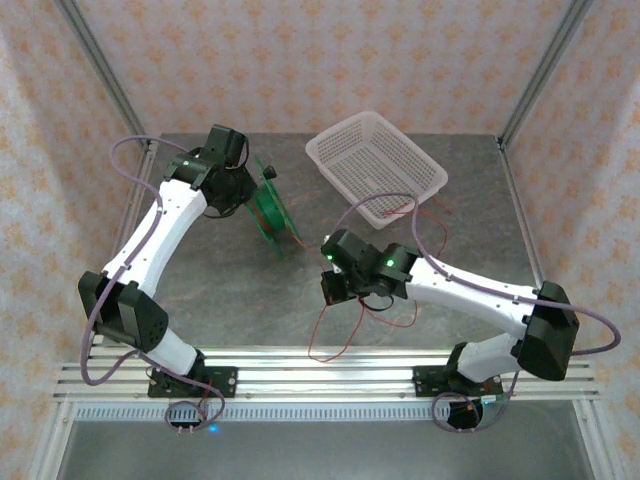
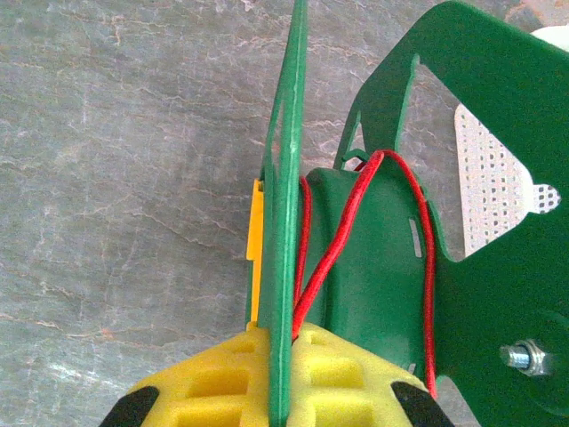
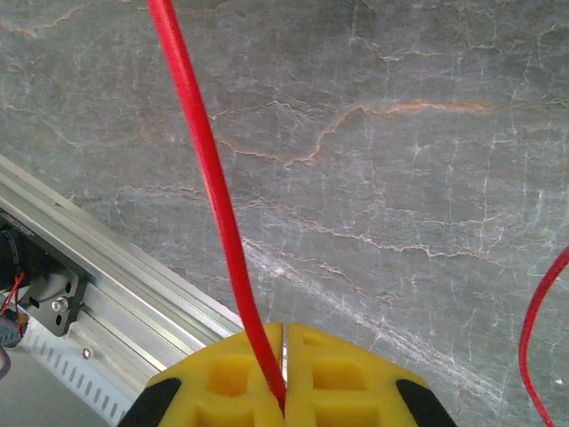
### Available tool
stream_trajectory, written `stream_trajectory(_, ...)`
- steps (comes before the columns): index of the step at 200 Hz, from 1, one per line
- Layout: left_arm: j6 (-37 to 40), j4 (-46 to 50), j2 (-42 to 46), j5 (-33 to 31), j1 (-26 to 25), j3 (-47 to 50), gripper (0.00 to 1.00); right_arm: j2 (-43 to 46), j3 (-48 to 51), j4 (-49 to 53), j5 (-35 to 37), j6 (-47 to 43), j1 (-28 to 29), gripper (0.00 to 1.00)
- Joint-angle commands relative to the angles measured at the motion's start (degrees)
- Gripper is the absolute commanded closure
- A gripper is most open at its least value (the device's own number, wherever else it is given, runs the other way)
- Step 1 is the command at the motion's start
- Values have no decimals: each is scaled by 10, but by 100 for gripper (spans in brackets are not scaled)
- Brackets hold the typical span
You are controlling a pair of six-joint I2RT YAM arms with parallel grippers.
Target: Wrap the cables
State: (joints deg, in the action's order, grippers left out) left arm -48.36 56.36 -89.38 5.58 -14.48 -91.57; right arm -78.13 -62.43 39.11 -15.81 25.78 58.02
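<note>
Grey marbled stone is spreading under both our arms as the tabletop [image 1: 230, 300], and peach patterned wallpaper [image 1: 320, 60] is closing it in behind and at the sides. Along the near edge a ribbed aluminium rail [image 1: 320, 372] is carrying our two bases.

We are holding our left gripper [image 1: 245, 192] over the far left part of the table, and its yellow foam pads [image 2: 222, 382] are clamping one flat flange of a green plastic spool [image 1: 270, 212], which is standing on edge. In the left wrist view, the thin red wire [image 2: 342, 240] is crossing the spool's hub in a few strands between the two flanges.

We are keeping our right gripper [image 1: 337, 290] near the middle of the table, with its yellow pads [image 3: 338, 382] pinching a strand of the same wire [image 3: 209, 178], which is rising straight out of the closed jaws. From above, loose wire [image 1: 325, 345] is looping from this gripper toward the near rail, and more of it is trailing toward the near corner of a white perforated plastic basket [image 1: 376, 160] that is sitting at the far side, just right of the spool
</note>
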Motion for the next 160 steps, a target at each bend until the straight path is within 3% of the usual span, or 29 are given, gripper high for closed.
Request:
stream_trajectory(1, -39, -80, 15, -58, 30, -17, 100, 1, 16, 64, -22, 16, 4, 100)
stream_trajectory(48, -66, -110, 33, -45, 47, 12, 100, 11, 26, 57, -30, 16, 6, 100)
stream_trajectory(115, -145, -182, 51, 93, 107, 15, 100, -28, 20, 52, 12, 15, -5, 100)
stream_trajectory(160, -143, -187, 84, 173, 151, 8, 100, -25, 66, -2, 20, 18, -72, 100)
